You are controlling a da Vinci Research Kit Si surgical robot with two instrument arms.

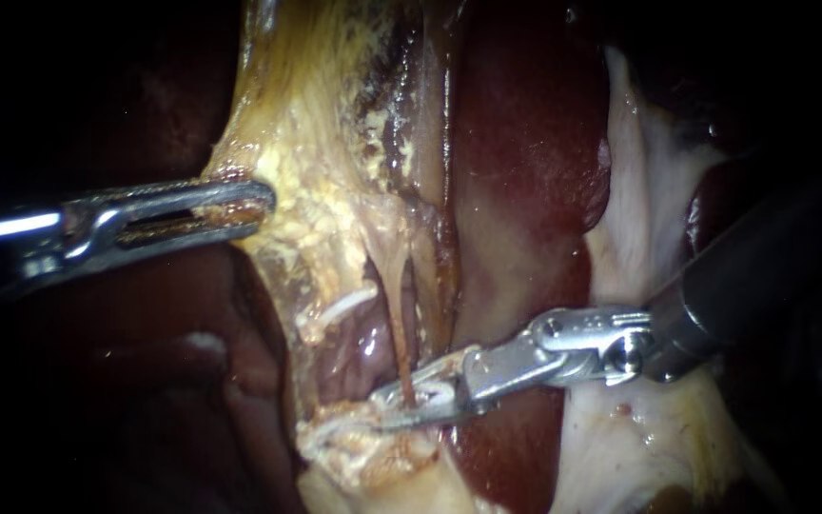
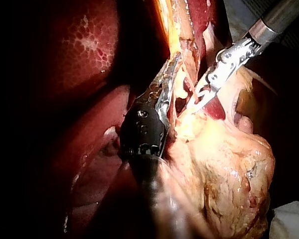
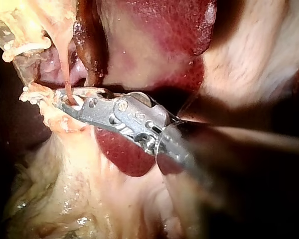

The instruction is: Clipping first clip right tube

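Nearest the camera, the right instrument (image 1: 387, 405) reaches in from the right. Its claw is spread, and a thin reddish tube (image 1: 398, 333) runs down between the two halves, low on the tube where it meets pale tissue. A whitish clip (image 1: 430, 392) seems to sit inside the claw, though this is hard to tell. Farther back, the left instrument (image 1: 264, 202) pinches the edge of the yellow tissue (image 1: 325, 190) in its claw, drawing it leftward. Behind lies the dark red liver (image 1: 525, 143). The step in hand appears to be seating the clip across the tube. Next, the claw would need to squeeze squarely, with the tube fully inside.
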